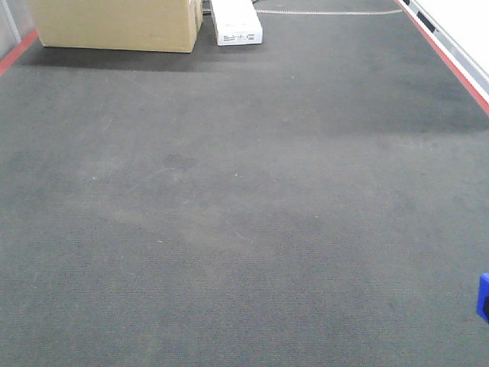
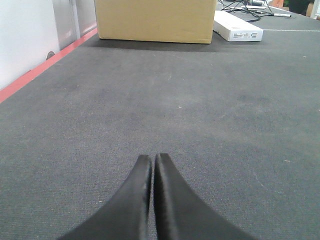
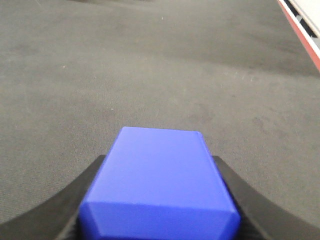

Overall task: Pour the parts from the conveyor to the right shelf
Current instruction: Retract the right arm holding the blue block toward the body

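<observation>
Block (image 3: 160, 185): plain blue, boxy, smooth top; lower centre of the right wrist view, over the belt (image 1: 229, 191).
Hidden: front view catches only a blue sliver at its lower right edge; resting or lifted, cannot tell.
Count: one block, one carton (image 1: 114, 23), one white box (image 1: 235, 21), both upper left.
Right pincer (image 3: 158, 165): grasping the block, a dark finger against each side.
Left pincer (image 2: 151, 159): clenched, tips touching.

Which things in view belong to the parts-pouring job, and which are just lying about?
Job:
- blue block, clamped in the right gripper
- conveyor belt

Lying about:
- cardboard box, far end of the belt
- white box beside it
</observation>
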Robot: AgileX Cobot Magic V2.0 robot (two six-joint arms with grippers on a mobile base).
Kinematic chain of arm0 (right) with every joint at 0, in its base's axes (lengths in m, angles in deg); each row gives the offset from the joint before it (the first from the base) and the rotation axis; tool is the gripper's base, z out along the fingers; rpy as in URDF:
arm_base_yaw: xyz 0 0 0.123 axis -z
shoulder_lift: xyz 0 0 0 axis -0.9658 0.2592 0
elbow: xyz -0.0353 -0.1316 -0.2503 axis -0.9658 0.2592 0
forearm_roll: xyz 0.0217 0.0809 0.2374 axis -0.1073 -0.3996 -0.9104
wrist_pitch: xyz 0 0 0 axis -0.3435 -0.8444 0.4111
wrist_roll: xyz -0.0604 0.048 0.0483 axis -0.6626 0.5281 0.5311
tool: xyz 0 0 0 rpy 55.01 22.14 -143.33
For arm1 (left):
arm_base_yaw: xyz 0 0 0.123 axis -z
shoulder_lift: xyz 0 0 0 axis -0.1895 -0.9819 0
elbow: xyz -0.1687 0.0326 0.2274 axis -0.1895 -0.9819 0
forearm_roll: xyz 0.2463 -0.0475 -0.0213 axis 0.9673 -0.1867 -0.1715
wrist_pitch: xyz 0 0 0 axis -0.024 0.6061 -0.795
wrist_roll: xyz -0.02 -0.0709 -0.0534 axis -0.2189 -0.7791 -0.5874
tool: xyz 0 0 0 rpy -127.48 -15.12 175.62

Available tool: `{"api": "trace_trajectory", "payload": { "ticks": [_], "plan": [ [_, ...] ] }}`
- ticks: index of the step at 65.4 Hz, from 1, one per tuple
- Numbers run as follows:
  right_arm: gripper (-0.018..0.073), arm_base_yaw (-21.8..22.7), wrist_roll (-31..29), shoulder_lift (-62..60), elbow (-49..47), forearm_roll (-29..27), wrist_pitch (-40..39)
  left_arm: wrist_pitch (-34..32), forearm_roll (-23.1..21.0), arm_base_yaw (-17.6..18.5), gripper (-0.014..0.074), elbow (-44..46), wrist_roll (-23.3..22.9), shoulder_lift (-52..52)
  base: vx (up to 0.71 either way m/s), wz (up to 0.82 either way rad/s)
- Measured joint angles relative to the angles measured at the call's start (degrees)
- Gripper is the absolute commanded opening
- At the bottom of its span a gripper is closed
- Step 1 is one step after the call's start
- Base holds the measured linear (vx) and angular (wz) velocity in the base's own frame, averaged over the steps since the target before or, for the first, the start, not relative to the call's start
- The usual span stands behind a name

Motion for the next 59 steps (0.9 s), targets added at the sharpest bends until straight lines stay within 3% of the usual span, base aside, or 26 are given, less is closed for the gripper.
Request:
{"api": "trace_trajectory", "payload": {
  "ticks": [59],
  "plan": [
    [-0.0001,0.0,0.0,-0.3,0.0,0.0,-0.3,0.0,0.0,0.0,-0.0006,0.0,0.0,0.0,0.00,0.00]
  ]
}}
